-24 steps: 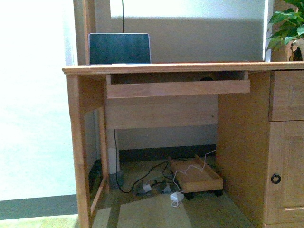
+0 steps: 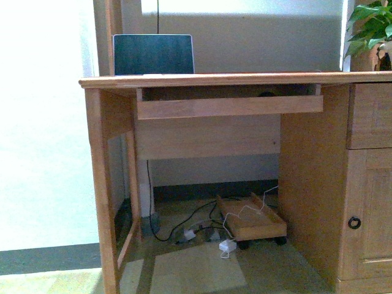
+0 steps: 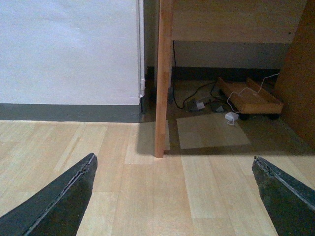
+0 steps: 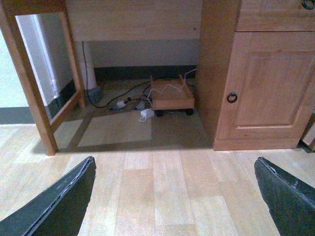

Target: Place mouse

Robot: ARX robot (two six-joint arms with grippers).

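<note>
The left pincer [image 3: 173, 157] and right pincer [image 4: 174, 159] are hovering over the floor [image 3: 147, 196], jaws apart, gripping nothing. The mouse [image 2: 266, 94], possibly that dark shape, is lying in the tray [image 2: 229, 107] under the tabletop [image 2: 214, 79]. Pick-up and placement are both awaiting execution.

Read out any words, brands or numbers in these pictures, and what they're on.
None can be read. The laptop screen is dark and blank, the wooden desk and cabinet door show no lettering, and the white charger on the floor is too small to show any print.
</note>
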